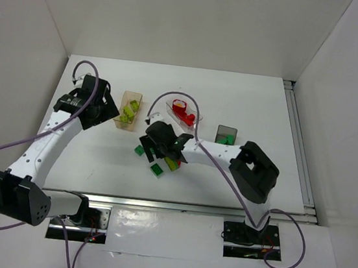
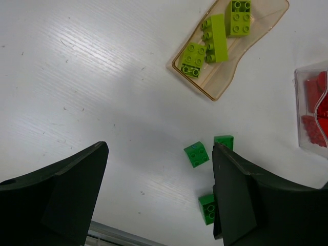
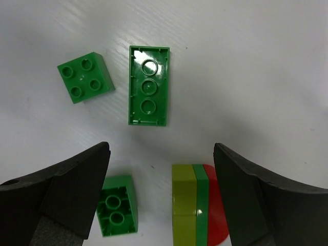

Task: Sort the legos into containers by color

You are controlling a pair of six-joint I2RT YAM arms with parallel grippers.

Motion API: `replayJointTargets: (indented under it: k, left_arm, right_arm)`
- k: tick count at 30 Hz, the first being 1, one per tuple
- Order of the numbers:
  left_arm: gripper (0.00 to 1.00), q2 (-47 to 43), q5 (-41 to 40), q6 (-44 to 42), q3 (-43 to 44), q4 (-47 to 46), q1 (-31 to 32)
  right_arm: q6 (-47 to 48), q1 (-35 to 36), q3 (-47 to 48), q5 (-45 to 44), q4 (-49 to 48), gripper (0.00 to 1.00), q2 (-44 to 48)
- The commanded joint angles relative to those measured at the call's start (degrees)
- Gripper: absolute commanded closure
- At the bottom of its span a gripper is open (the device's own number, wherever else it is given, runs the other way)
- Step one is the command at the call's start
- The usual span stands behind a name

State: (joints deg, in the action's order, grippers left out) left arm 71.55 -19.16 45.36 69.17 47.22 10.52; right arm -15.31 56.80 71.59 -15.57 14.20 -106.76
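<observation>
My right gripper is open and empty, low over loose legos at the table's middle. In the right wrist view its jaws stand wide apart. Between them lie an upside-down green brick and a stack of yellow-green, green and red pieces. Beyond lie a long upside-down green brick and a square green brick. My left gripper is open and empty beside the tan tub. That tub holds three yellow-green bricks.
The clear tub with red bricks stands behind my right gripper; it also shows in the left wrist view. The dark grey tub holds a green brick. Green bricks lie near the right finger in the left wrist view. The table's front rail is near.
</observation>
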Motion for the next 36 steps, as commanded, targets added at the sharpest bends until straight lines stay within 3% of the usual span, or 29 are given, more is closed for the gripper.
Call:
replayJointTargets:
  k: [1, 5, 8, 9, 10, 12, 14, 20, 24, 28, 36]
  left_arm:
    - [0.09, -1.15, 1.49, -0.62, 0.88, 0.50, -2.26]
    - [0.09, -1.15, 2.72, -0.63, -0.17, 0.50, -2.79]
    - [0.09, -1.67, 3.34, -1.16, -0.79, -0.55, -2.79]
    - [0.09, -1.68, 3.34, -1.16, -0.79, -0.55, -2.79]
    - [0.09, -1.68, 3.34, -1.68, -1.31, -0.55, -2.79]
    - [0.09, -1.68, 3.86, -1.68, -1.31, -0.55, -3.31]
    - [0.09, -1.68, 3.86, -1.68, -1.31, -1.07, -3.32]
    - [0.11, -1.68, 7.90, -4.14, -3.07, -3.88, -3.32]
    - [0.11, -1.68, 8.43, -4.14, -3.60, -4.51, -3.32]
    - [0.11, -1.15, 9.14, -4.14, -3.60, -5.03, -2.70]
    - [0.11, -0.09, 9.67, -4.14, -3.07, -5.03, -1.65]
  right_arm:
    - [2.39, -0.11, 5.21, 1.42, -0.83, 0.11, -3.88]
    - [3.62, -0.11, 8.11, 2.47, -2.42, 0.15, -9.94]
    - [3.62, -0.11, 11.27, 1.78, -2.95, 0.28, -13.28]
    - [3.62, -0.11, 11.98, 1.77, -2.16, 0.33, -13.82]
    - [3.01, -0.11, 11.99, 1.08, -2.16, 0.47, -13.83]
    - [2.22, -0.11, 11.99, -0.24, -2.16, 0.63, -12.96]
    - [1.42, -0.11, 10.68, -3.39, -2.95, 0.70, -11.11]
    - [-1.04, -1.42, -1.61, -15.86, -6.19, 0.70, 5.31]
    - [-7.09, -7.47, -13.46, -22.48, -4.89, 0.70, 17.62]
    - [-10.26, -16.79, -20.17, -22.23, -2.34, 0.67, 27.73]
    - [-10.88, -28.22, -26.85, -14.85, -2.41, 0.60, 31.17]
